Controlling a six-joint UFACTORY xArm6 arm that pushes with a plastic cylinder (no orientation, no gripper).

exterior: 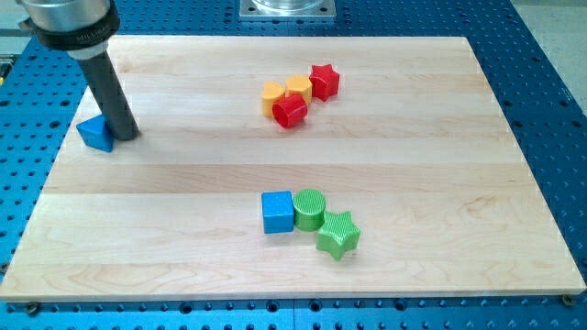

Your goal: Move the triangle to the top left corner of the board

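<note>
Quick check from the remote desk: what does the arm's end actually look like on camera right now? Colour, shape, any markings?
From the view's top left comes a wide dark cylindrical collar with faint pale lettering I cannot read. Below it runs a straight, smooth, dark grey to black rod, narrower than the collar. No cables or sleeves show. My tip sits just to the view's right of the blue triangle on the wooden board.

The board (183, 183) is pale wood with visible grain in long glued strips, smooth and satin. The blocks look like matt plastic: the blue triangle (95, 134), blue cube (277, 212), red star (324, 82) and red block (290, 111) seem smooth, as do the two yellow blocks (273, 95) (297, 87). The green cylinder (309, 208) and green star (337, 235) show fine ridged lines. The rod (108, 92) is dark, matt, under a shinier black collar (71, 23). The surrounding table (541, 82) is blue, studded with small holes.
</note>
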